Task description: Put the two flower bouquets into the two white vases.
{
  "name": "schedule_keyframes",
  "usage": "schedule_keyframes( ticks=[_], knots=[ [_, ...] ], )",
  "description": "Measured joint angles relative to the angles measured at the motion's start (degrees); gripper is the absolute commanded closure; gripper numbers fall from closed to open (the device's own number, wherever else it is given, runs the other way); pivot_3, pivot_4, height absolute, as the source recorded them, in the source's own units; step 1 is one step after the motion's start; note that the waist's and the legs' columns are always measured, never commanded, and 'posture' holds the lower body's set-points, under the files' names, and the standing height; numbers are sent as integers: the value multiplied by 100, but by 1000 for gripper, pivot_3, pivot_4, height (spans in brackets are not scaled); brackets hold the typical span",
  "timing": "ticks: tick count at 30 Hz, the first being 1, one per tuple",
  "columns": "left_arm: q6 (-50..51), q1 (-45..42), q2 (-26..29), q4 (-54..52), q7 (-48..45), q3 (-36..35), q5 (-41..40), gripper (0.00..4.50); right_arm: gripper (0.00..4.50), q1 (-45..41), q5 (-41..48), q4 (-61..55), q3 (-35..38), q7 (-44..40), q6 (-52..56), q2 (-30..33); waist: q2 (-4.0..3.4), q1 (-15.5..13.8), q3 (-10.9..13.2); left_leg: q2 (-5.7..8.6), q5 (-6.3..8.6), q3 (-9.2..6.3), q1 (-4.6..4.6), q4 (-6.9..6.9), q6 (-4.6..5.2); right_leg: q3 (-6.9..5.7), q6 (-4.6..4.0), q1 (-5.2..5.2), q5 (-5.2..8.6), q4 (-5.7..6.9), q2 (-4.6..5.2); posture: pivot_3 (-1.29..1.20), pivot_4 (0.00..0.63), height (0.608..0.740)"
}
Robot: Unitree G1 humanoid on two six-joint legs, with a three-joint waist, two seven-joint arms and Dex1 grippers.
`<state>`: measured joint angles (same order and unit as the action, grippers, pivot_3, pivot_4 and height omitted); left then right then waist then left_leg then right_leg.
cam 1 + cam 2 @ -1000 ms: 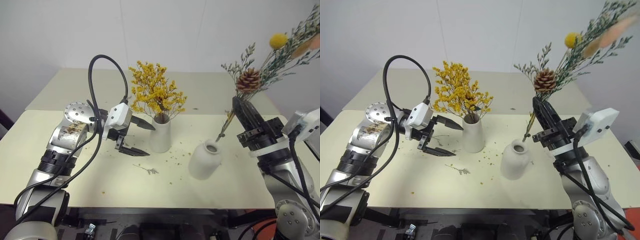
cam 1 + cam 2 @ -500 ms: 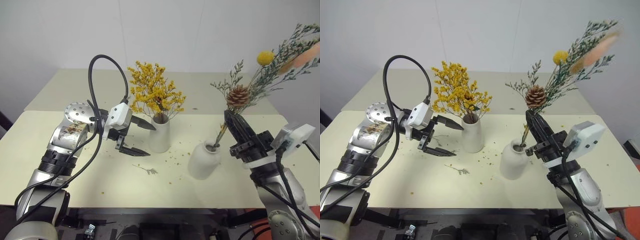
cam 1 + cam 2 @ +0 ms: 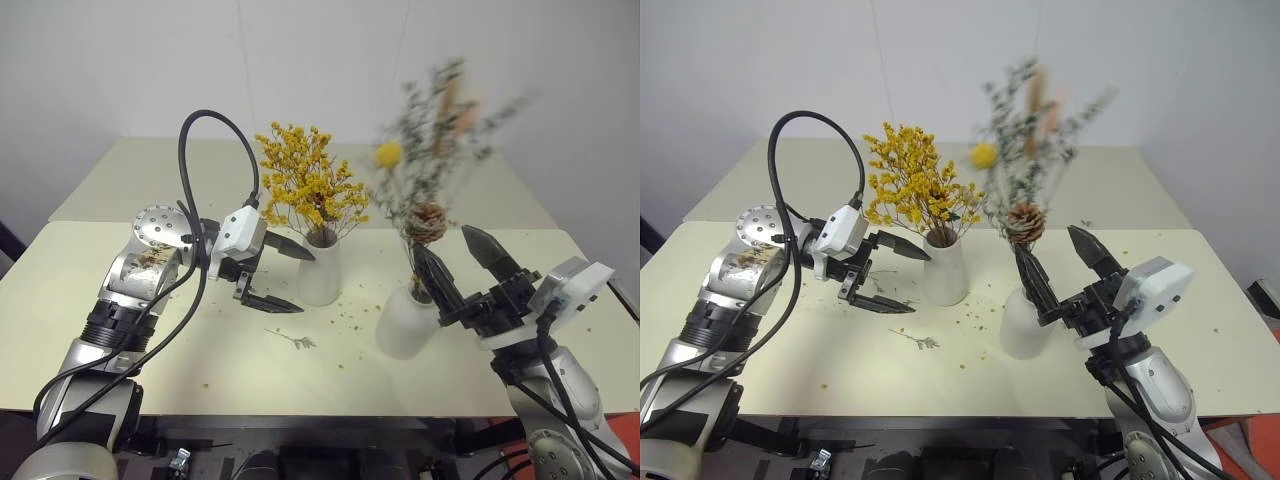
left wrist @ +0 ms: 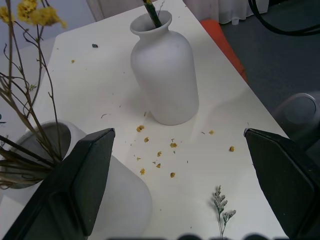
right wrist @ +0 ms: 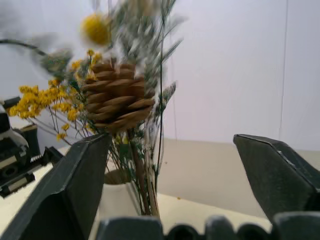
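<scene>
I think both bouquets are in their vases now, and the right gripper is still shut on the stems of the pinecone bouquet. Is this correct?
Not quite. The right gripper is open: in the right wrist view its fingers stand wide apart, clear of the pinecone bouquet, whose stems sit in the short vase. The yellow bouquet is indeed in the tall vase.

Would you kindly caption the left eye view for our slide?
Right gripper open beside the pinecone bouquet standing in the rounded vase.
</scene>
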<state>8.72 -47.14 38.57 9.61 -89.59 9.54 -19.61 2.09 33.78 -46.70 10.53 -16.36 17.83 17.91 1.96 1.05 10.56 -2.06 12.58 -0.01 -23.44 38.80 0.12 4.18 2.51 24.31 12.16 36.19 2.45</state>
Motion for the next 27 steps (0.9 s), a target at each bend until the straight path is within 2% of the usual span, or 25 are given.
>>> schedule_keyframes(
  ticks=[17,21,23,27],
  knots=[
    [-20,7,-25,30,18,0,47,0,22,863,103,-5,894,-36,-111,250,0,-8,0,0,0,0,2,0,0,0,0,-2,1,0,0,0,150,740],
    [-25,21,-12,30,20,-1,46,0,22,1285,216,166,1914,-447,-284,738,0,-34,0,3,0,1,1,1,0,1,1,-6,1,-5,3,0,150,740],
    [-22,43,31,29,16,-6,43,0,22,1681,411,294,2482,-936,-349,1082,0,-36,0,1,0,1,4,0,0,1,1,-8,1,-5,2,0,150,740],
    [-17,108,138,28,7,-32,35,0,22,2186,926,426,3142,-1712,-355,1478,-1,4,-1,-1,0,3,14,-1,0,4,-2,-14,3,-1,1,0,150,740]
  ],
)
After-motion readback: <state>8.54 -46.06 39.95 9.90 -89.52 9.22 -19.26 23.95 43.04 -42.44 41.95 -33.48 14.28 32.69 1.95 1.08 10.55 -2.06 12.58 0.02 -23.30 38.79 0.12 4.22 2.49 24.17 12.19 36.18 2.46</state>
